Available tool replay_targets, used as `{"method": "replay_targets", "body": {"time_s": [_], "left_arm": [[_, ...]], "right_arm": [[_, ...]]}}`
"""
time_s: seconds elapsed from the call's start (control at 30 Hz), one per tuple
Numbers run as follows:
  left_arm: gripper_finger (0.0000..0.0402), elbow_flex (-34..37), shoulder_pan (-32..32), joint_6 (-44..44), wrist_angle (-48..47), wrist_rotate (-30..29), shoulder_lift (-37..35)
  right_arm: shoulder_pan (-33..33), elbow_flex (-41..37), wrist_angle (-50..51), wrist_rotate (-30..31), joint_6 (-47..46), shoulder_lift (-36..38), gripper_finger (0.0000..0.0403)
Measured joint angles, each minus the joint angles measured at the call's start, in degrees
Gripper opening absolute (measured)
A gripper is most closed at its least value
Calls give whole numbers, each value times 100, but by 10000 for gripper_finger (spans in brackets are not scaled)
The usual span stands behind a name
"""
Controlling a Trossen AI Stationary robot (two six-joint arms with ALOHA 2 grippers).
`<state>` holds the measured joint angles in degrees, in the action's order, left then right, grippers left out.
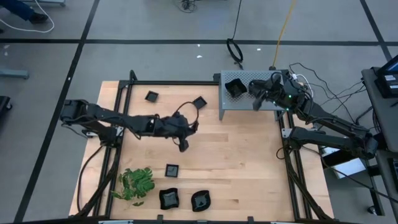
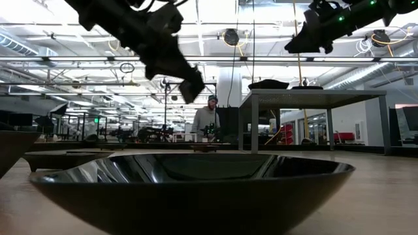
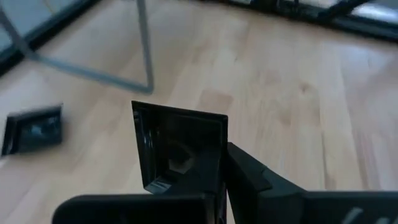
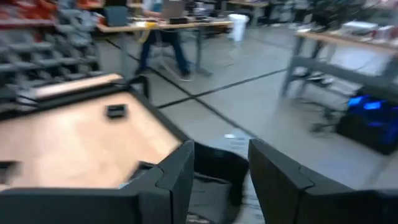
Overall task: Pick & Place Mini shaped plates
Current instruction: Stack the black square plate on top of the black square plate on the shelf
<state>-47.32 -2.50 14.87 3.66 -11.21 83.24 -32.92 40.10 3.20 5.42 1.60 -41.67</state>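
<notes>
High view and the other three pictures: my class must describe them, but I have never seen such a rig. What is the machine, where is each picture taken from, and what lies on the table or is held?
It is a robot with two dark arms at a wooden table, each ending in a two-finger gripper. One picture looks straight down, one looks level across the tabletop, and one comes from each wrist. On the table lie five small black plates, a green sprig and a grey box. The left gripper holds a square plate above the table. The right gripper hangs open over the box, where another plate lies.
</notes>
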Motion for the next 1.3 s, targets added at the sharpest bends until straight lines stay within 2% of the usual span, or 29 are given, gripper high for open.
{"method": "replay_targets", "body": {"time_s": [0.13,0.27,0.4,0.53,0.67,0.8,0.9,1.0,1.3], "left_arm": [[12,-45,-218,-13,651,-194,518],[9,-492,-333,-177,865,-223,1195],[20,-1241,-374,-922,834,-234,2004],[8,-2109,-353,-1352,709,-237,2721],[11,-2995,-352,-1594,143,-288,3354],[20,-3655,-370,-1852,-316,-679,3869],[9,-3897,-371,-1871,-450,-952,4171],[6,-3963,-350,-1629,-527,-976,4329],[49,-3961,-349,-1108,-623,-982,4341]], "right_arm": [[66,0,-16,-825,-299,-9,138],[365,-4,-126,-849,-393,-41,138],[731,-4,-251,-816,-393,-83,138],[1144,-6,-122,-294,-386,-180,138],[1540,-7,-18,74,-249,-301,138],[1940,-7,212,495,-263,-445,138],[2227,-7,480,829,-265,-562,138],[2433,-7,703,1058,-264,-686,138],[2631,-2,1084,1115,-247,-944,138]]}}
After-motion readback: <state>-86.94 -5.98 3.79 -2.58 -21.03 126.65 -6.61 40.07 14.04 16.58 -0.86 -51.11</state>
